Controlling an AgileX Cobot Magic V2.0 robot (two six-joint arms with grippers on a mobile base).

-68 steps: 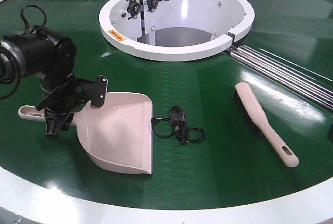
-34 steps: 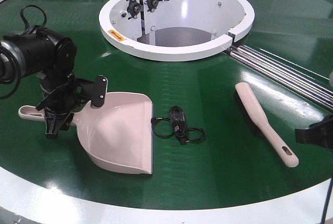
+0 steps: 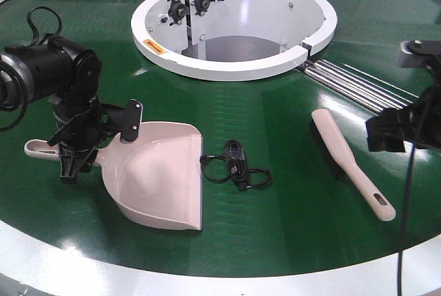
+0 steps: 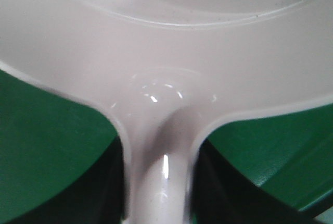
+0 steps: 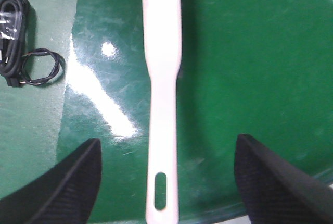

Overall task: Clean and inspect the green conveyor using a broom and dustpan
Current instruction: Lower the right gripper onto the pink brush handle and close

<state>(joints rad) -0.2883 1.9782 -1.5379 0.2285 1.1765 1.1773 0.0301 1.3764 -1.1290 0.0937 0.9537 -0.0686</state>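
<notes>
The pinkish dustpan (image 3: 162, 179) lies on the green conveyor (image 3: 289, 193), mouth toward the right. My left gripper (image 3: 74, 158) is shut on its handle (image 4: 158, 182), with a dark finger pressed against each side. The broom (image 3: 344, 158) lies at the right, bristles away and slotted handle end toward the near rim. My right gripper (image 3: 387, 134) hovers just right of it. In the right wrist view this gripper (image 5: 166, 140) stands open, its black fingers (image 5: 65, 185) wide on either side of the broom handle (image 5: 162, 78), not touching it.
A coiled black cable (image 3: 238, 166) lies on the belt between dustpan and broom, also at the left in the right wrist view (image 5: 15, 41). The white central ring housing (image 3: 234, 62) stands behind. Metal rails (image 3: 372, 96) run back right. The white outer rim (image 3: 207, 282) borders the front.
My right arm has come in from the right edge and moved down and left over the broom handle. The left gripper and dustpan have not moved.
</notes>
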